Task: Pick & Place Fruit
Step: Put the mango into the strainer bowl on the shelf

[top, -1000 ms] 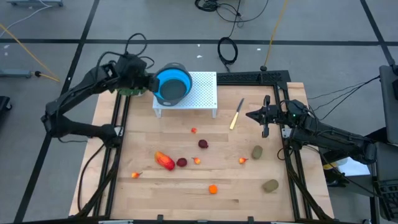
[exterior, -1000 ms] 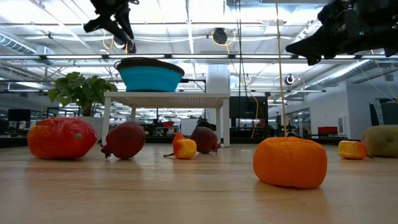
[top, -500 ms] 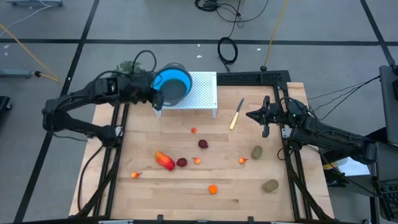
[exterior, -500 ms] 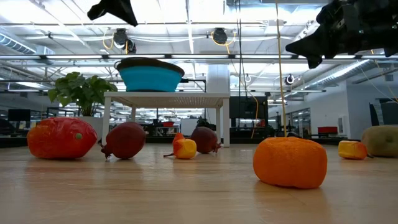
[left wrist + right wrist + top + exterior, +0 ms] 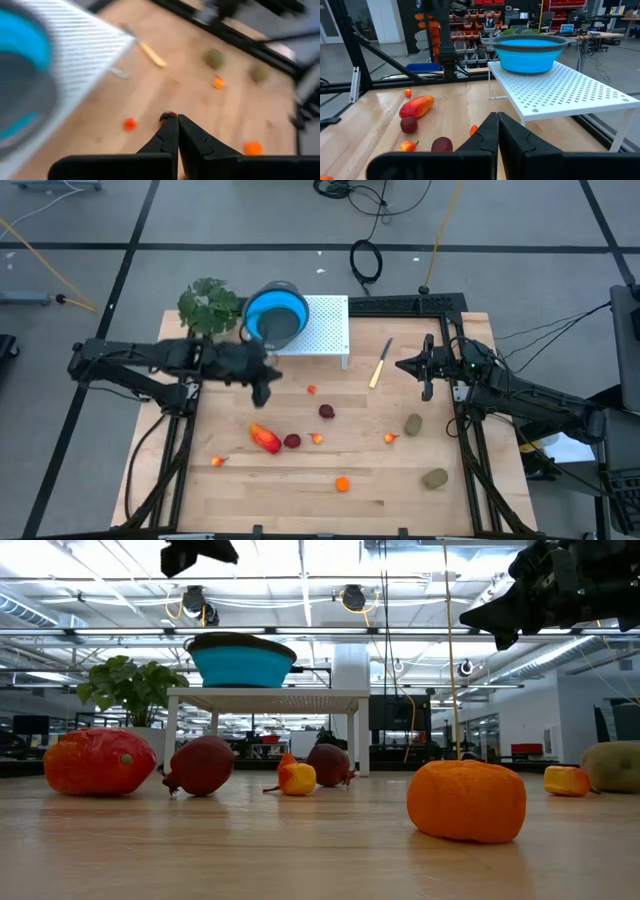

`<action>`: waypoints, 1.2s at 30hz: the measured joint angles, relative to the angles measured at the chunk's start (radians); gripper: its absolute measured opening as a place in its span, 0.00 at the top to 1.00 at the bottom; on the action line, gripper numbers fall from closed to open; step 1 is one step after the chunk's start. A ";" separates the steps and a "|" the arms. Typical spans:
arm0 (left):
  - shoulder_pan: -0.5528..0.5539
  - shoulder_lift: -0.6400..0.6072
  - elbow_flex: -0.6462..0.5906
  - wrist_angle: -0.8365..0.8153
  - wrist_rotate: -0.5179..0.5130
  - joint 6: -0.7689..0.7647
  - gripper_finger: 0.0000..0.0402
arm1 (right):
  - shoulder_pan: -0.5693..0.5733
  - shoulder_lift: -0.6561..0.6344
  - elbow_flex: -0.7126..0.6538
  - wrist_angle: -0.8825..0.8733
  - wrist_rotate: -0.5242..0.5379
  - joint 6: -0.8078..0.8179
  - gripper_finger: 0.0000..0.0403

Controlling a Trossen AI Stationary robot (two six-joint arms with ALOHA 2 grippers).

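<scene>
Above the table's left-centre, in front of the white perforated stand, the left gripper hangs clear of the wood with its fingers pressed together and nothing between them; the left wrist view shows the two dark tips meeting. Its arm reaches in level from the left edge.

At the right edge, the right gripper is held above the table, fingers likewise closed on nothing, pointing toward the stand.

Fruit, all on the tabletop:
- tiny orange-red bit just in front of the stand
- dark red ball near the middle
- long red-orange piece lying at a slant, a second dark red ball just beside it
- small orange-red bits
- orange ball near the front edge
- olive-brown ovals on the right side

A blue bowl sits on the stand's left part. A pale-handled knife lies right of the stand. A green leafy plant stands at the back left corner.
</scene>
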 joint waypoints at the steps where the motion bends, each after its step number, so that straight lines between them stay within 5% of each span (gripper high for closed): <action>1: -0.033 0.000 -0.004 -0.001 0.002 0.011 0.99 | 0.000 0.000 0.000 0.000 0.000 0.000 1.00; 18: -0.474 0.074 -0.004 -0.086 -0.008 0.110 1.00 | 0.000 0.000 0.000 -0.001 0.000 0.000 1.00; 36: -0.449 0.299 -0.004 -0.282 0.050 0.009 0.86 | 0.000 0.000 0.000 0.000 0.000 0.000 1.00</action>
